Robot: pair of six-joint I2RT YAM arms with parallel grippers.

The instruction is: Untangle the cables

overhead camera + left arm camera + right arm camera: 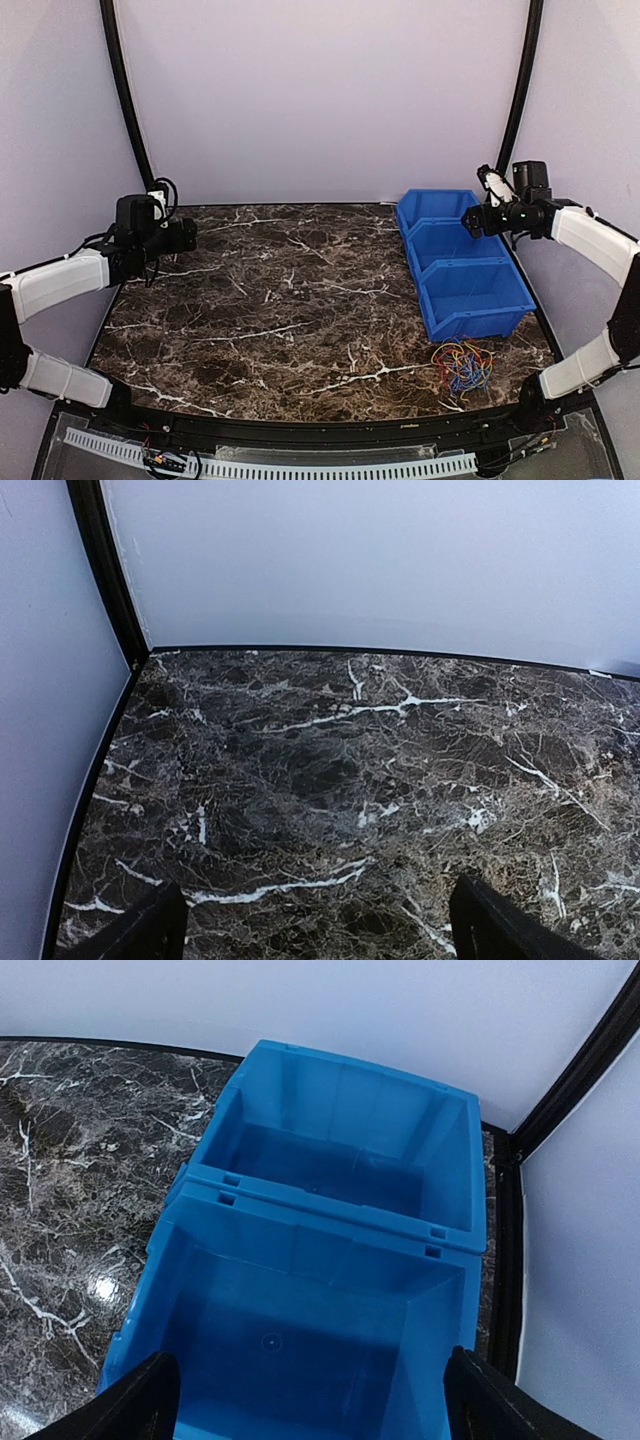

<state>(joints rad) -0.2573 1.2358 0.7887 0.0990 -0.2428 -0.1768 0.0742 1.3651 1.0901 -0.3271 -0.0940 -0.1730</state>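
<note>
Both left end effector [318, 930] and right end effector [315, 1400] gape released; cables [461, 366] blur together.

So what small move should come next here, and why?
Probably bring the open right gripper down toward the small tangle of yellow, blue and red wires. It hovers over the row of blue plastic bins, while the wires lie untouched on the dark marble table in front of the nearest bin, on that arm's side.
</note>
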